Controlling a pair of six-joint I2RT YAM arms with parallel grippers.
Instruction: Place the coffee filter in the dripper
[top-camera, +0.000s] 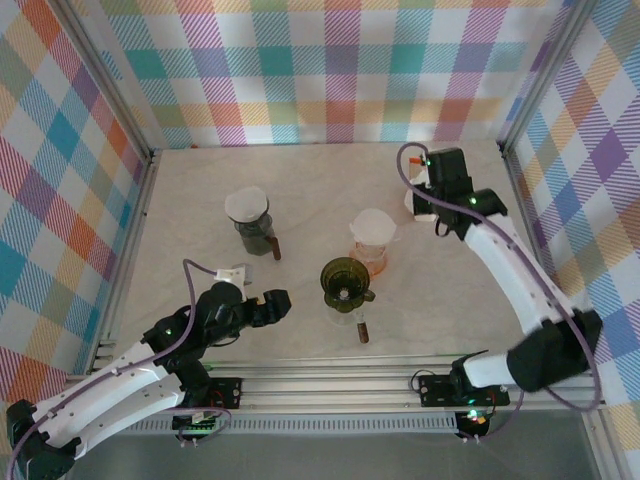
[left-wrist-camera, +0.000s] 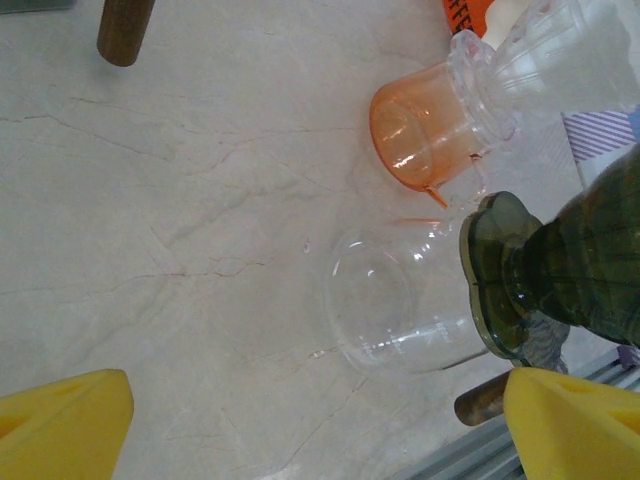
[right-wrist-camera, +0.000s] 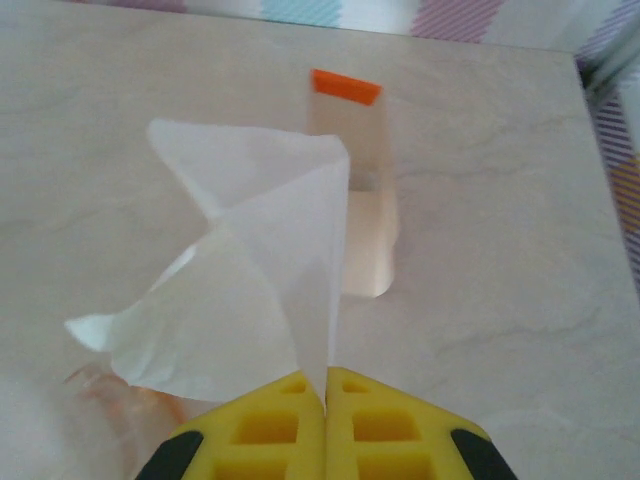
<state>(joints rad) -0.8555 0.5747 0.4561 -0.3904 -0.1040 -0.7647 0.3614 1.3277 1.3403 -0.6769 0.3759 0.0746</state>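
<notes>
Right now, at the far left of the spread, a dark dripper (top-camera: 252, 232) stands on the tabletop (top-camera: 190, 200) with a white paper cone already sitting in it. Just in front of it and a little to the right, the left tool (top-camera: 278, 305) hangs low over the marble. Its yellow fingertips (left-wrist-camera: 60, 425) are spread wide and there is nothing between them.

Beside that tool, to its right, the green dripper (top-camera: 344, 277) sits on a clear glass vessel (left-wrist-camera: 385, 315). Its bowl is bare, and a brown handle pokes out toward the near edge. Just behind it to the right is an orange dripper (top-camera: 370, 262), which also carries a white paper.

Farther right, toward the back corner, the right tool (top-camera: 418, 205) is up off the surface. From its own camera, its yellow fingers (right-wrist-camera: 270, 430) are pressed together with no gap, pinching the bottom edge of the coffee filter (right-wrist-camera: 250, 290). The thin white paper fans upward and to the left from that pinch, partly unfolded and hanging above the marble. That puts the filter at the right tool, well apart from the green dripper, with the orange dripper standing between the two.
</notes>
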